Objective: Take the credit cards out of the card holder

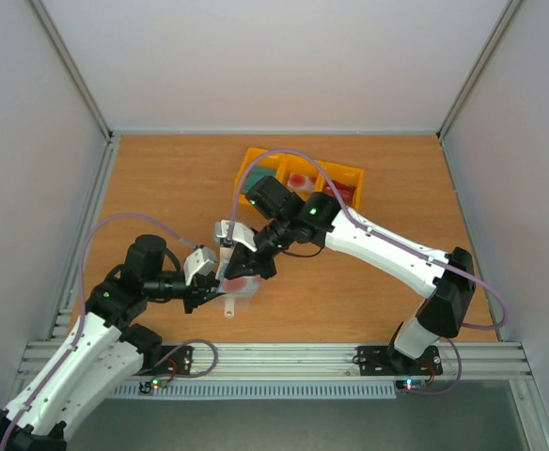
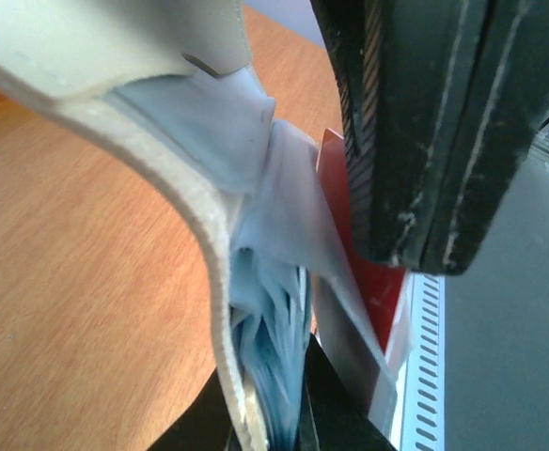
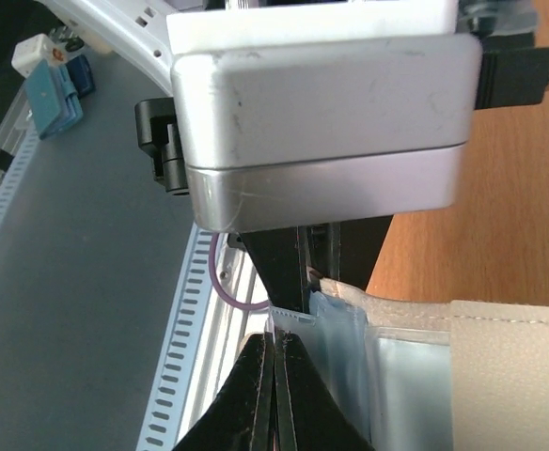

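Observation:
The cream-beige card holder (image 1: 243, 287) hangs well above the table, spread open so its translucent grey-blue pockets (image 2: 256, 141) show. My left gripper (image 2: 273, 385) is shut on its pocket side from the left (image 1: 209, 282). A red-and-white credit card (image 2: 376, 293) sticks out of the holder. My right gripper (image 3: 276, 346) is shut on that card's thin edge, right beside the left gripper's fingers (image 3: 289, 268). The right gripper's black fingers (image 2: 425, 141) fill the upper right of the left wrist view. Two more cards, pinkish red (image 1: 301, 180) and dark red (image 1: 341, 194), lie in the yellow tray.
A yellow three-compartment tray (image 1: 256, 156) stands at the back of the wooden table, behind the right arm. The holder's strap tab (image 1: 227, 311) hangs toward the front. A metal rail (image 1: 284, 357) runs along the near edge. Grey walls enclose the table on three sides.

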You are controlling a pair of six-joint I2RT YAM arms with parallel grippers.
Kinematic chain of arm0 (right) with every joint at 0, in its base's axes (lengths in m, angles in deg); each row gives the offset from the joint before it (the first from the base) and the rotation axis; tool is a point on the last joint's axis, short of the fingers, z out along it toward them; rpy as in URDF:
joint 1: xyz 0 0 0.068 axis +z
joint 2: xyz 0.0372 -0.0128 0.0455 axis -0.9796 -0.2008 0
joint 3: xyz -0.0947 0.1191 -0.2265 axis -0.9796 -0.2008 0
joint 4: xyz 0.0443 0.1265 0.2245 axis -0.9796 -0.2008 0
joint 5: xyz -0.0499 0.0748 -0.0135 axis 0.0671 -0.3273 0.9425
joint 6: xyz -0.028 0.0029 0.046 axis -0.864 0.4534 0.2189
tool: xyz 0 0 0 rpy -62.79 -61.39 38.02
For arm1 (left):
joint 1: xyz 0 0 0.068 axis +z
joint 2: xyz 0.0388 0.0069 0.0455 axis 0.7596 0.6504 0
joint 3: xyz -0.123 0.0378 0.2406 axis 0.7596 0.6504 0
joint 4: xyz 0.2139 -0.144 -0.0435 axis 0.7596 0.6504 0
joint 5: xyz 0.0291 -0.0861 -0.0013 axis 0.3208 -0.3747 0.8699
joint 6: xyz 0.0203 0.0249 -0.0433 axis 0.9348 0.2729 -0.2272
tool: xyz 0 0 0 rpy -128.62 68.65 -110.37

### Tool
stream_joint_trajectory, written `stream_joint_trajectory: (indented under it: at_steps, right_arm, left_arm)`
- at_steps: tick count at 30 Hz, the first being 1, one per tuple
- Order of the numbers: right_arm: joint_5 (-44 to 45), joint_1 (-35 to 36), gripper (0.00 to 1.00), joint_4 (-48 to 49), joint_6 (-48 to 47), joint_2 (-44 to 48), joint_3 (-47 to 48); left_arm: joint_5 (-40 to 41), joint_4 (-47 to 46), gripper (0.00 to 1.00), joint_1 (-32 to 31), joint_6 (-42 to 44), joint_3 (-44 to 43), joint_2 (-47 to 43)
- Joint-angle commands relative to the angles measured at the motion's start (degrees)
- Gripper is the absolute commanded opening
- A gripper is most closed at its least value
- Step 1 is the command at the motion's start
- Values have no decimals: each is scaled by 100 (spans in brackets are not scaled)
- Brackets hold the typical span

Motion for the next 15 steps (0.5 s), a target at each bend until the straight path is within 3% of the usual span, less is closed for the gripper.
stream_joint_trajectory:
  at_steps: [1,15]
  right_arm:
    - [35,-5,1,-25,109,252,175]
    - [459,-436,1,388,508,753,151]
  left_arm:
    - [-76,-191,0,-31,405,-145,-24]
    - [9,154,0,-68,979,-68,-44]
